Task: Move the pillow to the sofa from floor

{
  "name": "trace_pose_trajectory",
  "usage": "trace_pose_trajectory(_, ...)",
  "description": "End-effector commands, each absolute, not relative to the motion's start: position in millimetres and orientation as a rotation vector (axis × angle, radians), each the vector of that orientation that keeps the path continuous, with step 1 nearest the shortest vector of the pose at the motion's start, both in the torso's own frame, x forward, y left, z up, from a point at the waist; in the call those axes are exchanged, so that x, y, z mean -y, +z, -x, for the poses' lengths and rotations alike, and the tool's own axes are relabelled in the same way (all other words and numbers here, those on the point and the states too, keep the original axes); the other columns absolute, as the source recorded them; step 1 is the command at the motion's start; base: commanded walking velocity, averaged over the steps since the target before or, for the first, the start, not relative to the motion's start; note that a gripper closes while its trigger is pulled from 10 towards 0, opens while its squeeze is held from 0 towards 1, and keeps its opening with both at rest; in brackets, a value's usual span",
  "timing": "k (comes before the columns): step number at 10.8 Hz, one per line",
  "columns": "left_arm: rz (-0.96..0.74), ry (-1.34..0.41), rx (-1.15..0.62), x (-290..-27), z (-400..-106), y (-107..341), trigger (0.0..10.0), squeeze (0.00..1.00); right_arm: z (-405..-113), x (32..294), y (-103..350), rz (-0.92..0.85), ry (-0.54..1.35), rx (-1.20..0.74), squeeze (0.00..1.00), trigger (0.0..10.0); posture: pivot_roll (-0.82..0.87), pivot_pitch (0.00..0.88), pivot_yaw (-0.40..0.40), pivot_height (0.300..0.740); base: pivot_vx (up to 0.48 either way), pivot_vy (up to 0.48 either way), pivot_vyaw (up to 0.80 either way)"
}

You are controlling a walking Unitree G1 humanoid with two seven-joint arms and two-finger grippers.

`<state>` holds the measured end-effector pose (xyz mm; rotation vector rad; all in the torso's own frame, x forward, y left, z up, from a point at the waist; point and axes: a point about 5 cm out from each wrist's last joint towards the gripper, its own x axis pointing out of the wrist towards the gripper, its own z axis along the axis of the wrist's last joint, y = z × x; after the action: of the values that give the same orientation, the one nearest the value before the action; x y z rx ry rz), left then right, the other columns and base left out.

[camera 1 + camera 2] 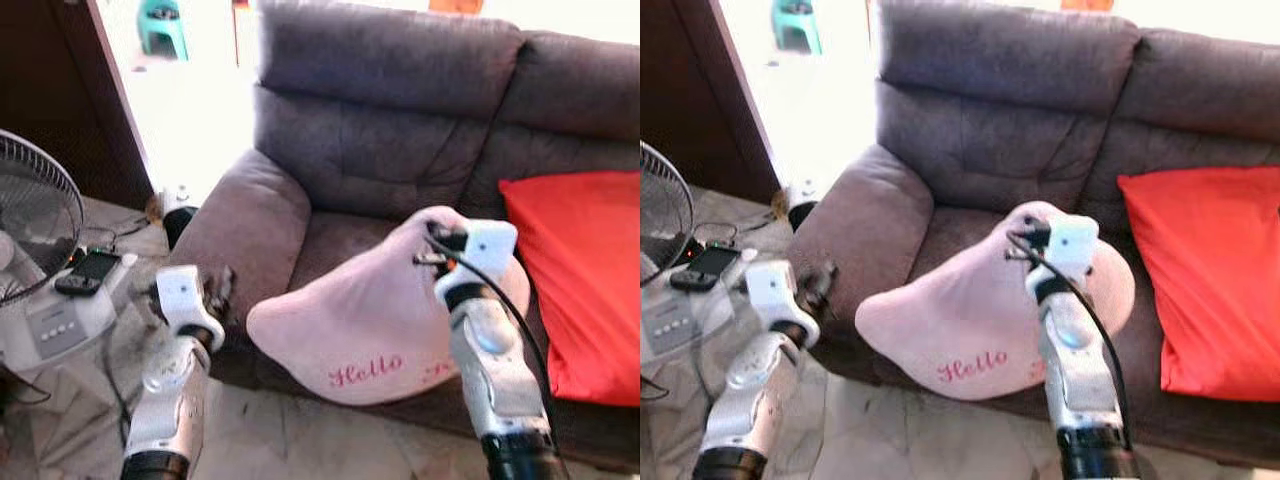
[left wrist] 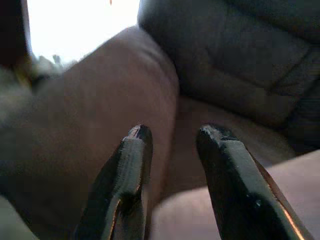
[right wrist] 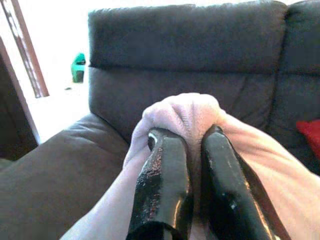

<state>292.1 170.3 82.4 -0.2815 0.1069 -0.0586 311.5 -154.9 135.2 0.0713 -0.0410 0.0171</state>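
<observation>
Head views: the right gripper (image 1: 432,243) pinched the pink pillow (image 1: 370,320) by its top, held against the sofa (image 1: 380,150) seat's front edge. Wrist views: left gripper (image 2: 172,137) stood parted near the armrest; right fingers (image 3: 165,165) clamped pillow fabric

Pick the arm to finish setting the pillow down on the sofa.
Right. The right gripper already pinches the pink pillow over the sofa seat. The left gripper is open, empty, near the armrest.

A home living room: a grey fabric sofa (image 1: 400,130) with a red cushion (image 1: 580,270); a standing fan (image 1: 35,215) on tiled floor (image 1: 300,440); a sunlit doorway (image 1: 180,90) beyond.
</observation>
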Motion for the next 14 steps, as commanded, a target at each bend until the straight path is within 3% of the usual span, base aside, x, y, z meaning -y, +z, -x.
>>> trace_pose_trajectory(1, 0.361, -0.09, -0.131, -169, -294, 82, 10.0, 1.0, -315, 157, 164, -0.073, 0.016, 0.156, 0.0, 10.0, 0.07, 0.0, -0.079, 0.74, 0.0, 0.0, 0.0)
trace_pose_trajectory(7, 0.777, -0.072, -0.333, -184, -295, 45, 10.0, 1.0, -314, 150, 161, -0.073, 0.042, 0.121, 0.0, 10.0, 0.06, 0.0, -0.075, 0.74, 0.0, 0.0, 0.0)
trace_pose_trajectory(10, 0.861, -0.023, -0.347, -188, -302, 40, 10.0, 1.0, -313, 149, 160, -0.072, 0.045, 0.116, 0.0, 10.0, 0.05, 0.0, -0.071, 0.74, 0.0, 0.0, 0.0)
trace_pose_trajectory(12, 0.817, 0.053, -0.42, -191, -303, 30, 10.0, 1.0, -312, 149, 160, -0.073, 0.044, 0.117, 0.0, 10.0, 0.05, 0.0, -0.068, 0.74, 0.0, 0.0, 0.0)
trace_pose_trajectory(13, 0.848, 0.078, -0.438, -191, -307, 27, 10.0, 0.0, -311, 149, 159, -0.073, 0.044, 0.114, 0.0, 10.0, 0.04, 0.0, -0.067, 0.74, 0.0, 0.0, 0.0)
trace_pose_trajectory(14, 0.856, 0.064, -0.445, -188, -310, 28, 10.0, 0.0, -310, 149, 159, -0.074, 0.043, 0.113, 0.0, 10.0, 0.04, 0.0, -0.07, 0.74, 0.0, 0.0, 0.0)
